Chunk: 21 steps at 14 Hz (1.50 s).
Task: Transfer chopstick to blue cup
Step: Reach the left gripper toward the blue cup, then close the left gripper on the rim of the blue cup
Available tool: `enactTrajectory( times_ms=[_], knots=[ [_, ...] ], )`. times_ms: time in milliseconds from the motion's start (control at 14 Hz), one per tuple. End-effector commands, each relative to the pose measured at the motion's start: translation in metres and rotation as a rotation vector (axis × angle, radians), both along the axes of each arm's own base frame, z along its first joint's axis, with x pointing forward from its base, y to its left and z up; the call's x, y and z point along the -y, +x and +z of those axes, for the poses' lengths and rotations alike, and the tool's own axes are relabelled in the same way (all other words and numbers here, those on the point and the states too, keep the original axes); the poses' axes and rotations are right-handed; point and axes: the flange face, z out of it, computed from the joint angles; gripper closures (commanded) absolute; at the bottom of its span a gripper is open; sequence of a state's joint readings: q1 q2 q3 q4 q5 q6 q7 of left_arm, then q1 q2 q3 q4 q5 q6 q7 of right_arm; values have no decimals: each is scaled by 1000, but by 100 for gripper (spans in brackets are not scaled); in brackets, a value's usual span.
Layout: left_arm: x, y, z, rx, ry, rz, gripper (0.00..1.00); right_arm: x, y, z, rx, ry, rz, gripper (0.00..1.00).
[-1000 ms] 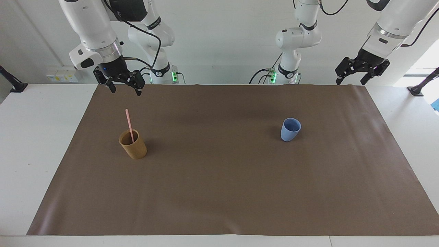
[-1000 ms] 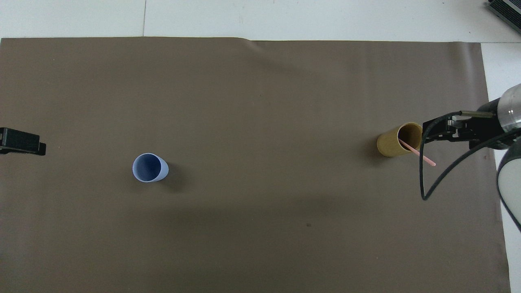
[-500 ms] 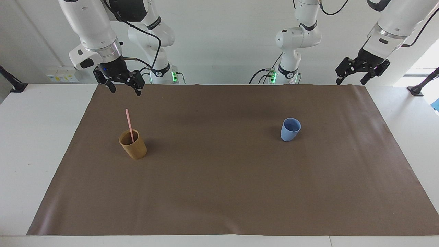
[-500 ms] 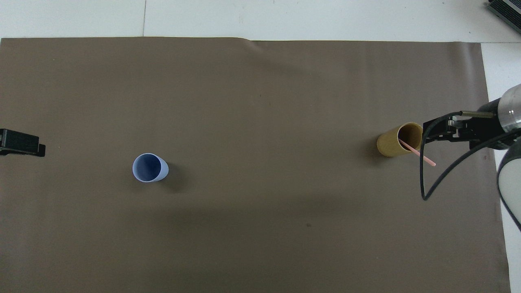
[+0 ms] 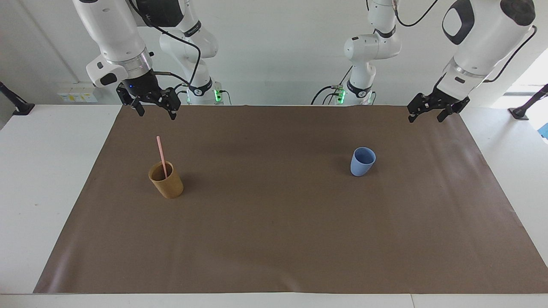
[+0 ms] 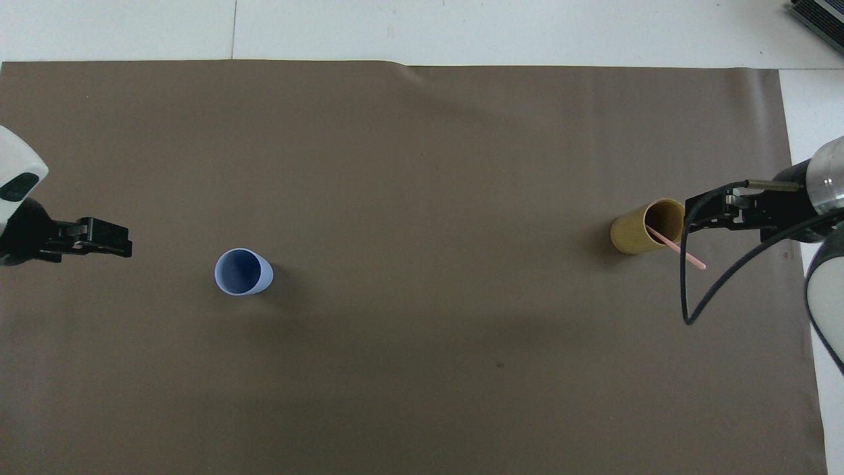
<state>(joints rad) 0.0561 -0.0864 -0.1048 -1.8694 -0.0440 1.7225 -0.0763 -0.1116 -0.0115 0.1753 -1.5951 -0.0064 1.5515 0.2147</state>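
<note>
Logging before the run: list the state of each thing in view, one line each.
chopstick: standing tilted in the tan cup, ungripped.
tan cup: upright, holds the chopstick.
blue cup: upright, empty.
right end effector: open, raised over the mat near the tan cup, holds nothing.
left end effector: open, raised over the mat's left side, holds nothing.

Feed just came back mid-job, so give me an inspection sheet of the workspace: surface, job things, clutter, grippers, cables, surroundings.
Surface: brown mat over white table.
Job's things: chopstick stands leaning in tan cup, toward the right arm's end; blue cup upright, empty, toward the left arm's end.
Clutter: nothing seen.
Grippers: right gripper open, raised over the mat near the tan cup, holding nothing; left gripper open, raised over the mat's left side, holding nothing.
Cables: black cable loops off the right arm.
Surroundings: white wall, wall sockets.
</note>
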Motion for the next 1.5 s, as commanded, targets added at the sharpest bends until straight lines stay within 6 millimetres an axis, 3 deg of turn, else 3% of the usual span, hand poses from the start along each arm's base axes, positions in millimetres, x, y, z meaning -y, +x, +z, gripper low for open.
enactTrajectory(
  times_ms=[0, 143, 571, 929, 1214, 1429],
  knots=[
    [12, -10, -41, 9, 16, 93, 0, 5, -6, 0, 8, 14, 17, 0],
    [28, -18, -77, 8, 9, 115, 0, 6, -6, -2, 5, 14, 16, 0],
    [58, -16, -145, -6, -24, 188, 0, 11, -6, -1, 6, 14, 6, 0],
    [68, -23, -183, -24, -18, 179, 0, 13, -6, -1, 6, 14, 3, 0],
    [77, -27, -199, -40, -12, 183, 2, 14, -6, -1, 8, 14, 3, 0],
    [78, -24, -196, -45, -11, 180, 65, 14, -6, -1, 8, 14, 3, 0]
  ],
)
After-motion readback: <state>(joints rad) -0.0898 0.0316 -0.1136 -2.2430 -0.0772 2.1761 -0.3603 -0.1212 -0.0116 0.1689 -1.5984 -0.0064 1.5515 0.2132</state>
